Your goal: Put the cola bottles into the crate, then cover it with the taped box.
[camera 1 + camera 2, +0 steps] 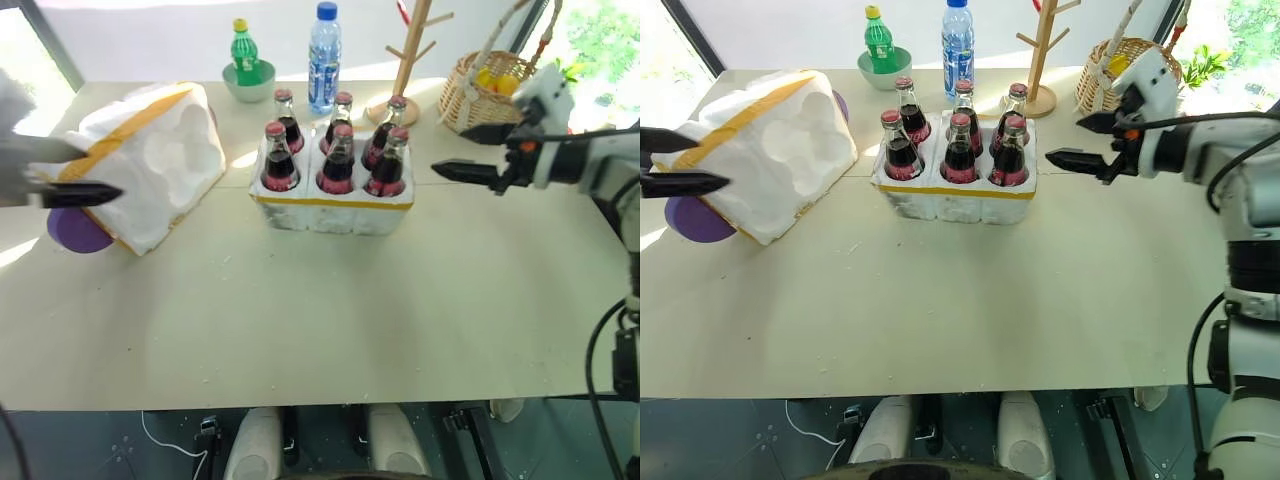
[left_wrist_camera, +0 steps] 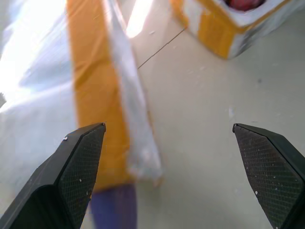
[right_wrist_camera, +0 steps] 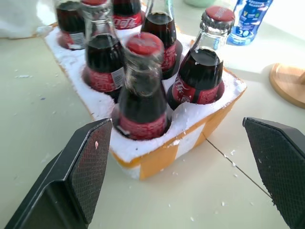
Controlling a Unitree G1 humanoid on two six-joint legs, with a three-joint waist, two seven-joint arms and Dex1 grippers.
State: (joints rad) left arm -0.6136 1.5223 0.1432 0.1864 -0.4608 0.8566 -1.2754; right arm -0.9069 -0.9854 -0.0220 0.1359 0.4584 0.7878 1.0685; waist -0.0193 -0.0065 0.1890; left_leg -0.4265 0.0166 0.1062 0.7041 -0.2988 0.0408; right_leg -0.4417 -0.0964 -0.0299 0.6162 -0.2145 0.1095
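**Bottles seated, lid next**

With all six bottles (image 1: 338, 150) standing in the crate (image 1: 331, 208) at mid-worktop (image 1: 400, 300), you have the first half of the task done by the look of it. Your right gripper (image 1: 467, 152) hangs just right of the crate, fingers apart and empty. Your left gripper (image 1: 668, 160) sits at the box (image 1: 770, 150), fingers spread wide, holding nothing. That box lies tipped on its side left of the crate, hollow facing the bottles, so you will likely need only your left gripper to right it and lower it over the caps.
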